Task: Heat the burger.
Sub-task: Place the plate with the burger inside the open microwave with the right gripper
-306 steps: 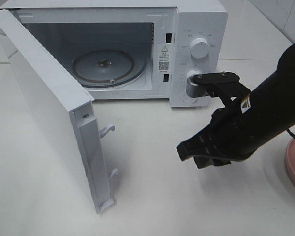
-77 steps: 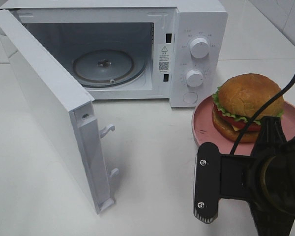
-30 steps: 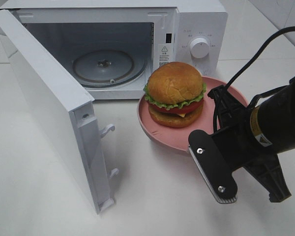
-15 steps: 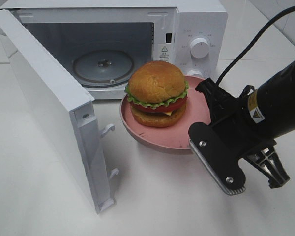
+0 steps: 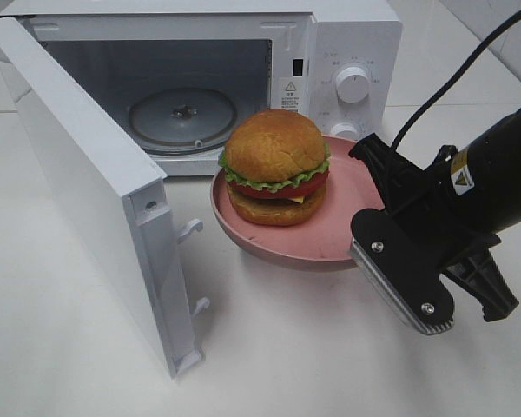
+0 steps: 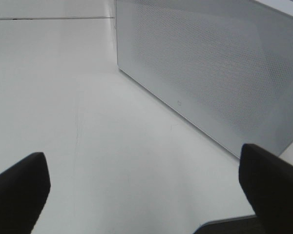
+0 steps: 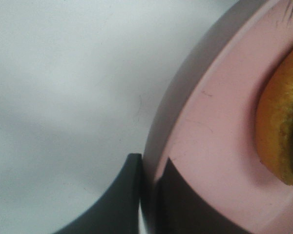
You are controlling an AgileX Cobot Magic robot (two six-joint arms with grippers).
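Note:
The burger [image 5: 275,165], with a golden bun, green lettuce and red tomato, sits on a round pink plate [image 5: 330,234] held just above the table in front of the open microwave [image 5: 347,35]. My right gripper [image 5: 371,176] is shut on the plate's right rim. The right wrist view shows the gripper [image 7: 150,181] pinching the plate [image 7: 210,122] rim, with the burger's bun [image 7: 283,131] at the frame's edge. My left gripper [image 6: 145,195] stands open and empty, facing the outer side of the microwave door [image 6: 210,73]. It does not show in the exterior high view.
The microwave door [image 5: 87,191] hangs wide open on the left, reaching toward the table's front. A glass turntable [image 5: 182,117] lies inside the cavity. Two knobs [image 5: 354,85] sit on the control panel behind the plate. A black cable [image 5: 451,78] trails from the right arm.
The right gripper has carried the plate and burger leftward, from beside the control panel to in front of the cavity's right edge. Over the last half second it barely moved. The left gripper stays open.

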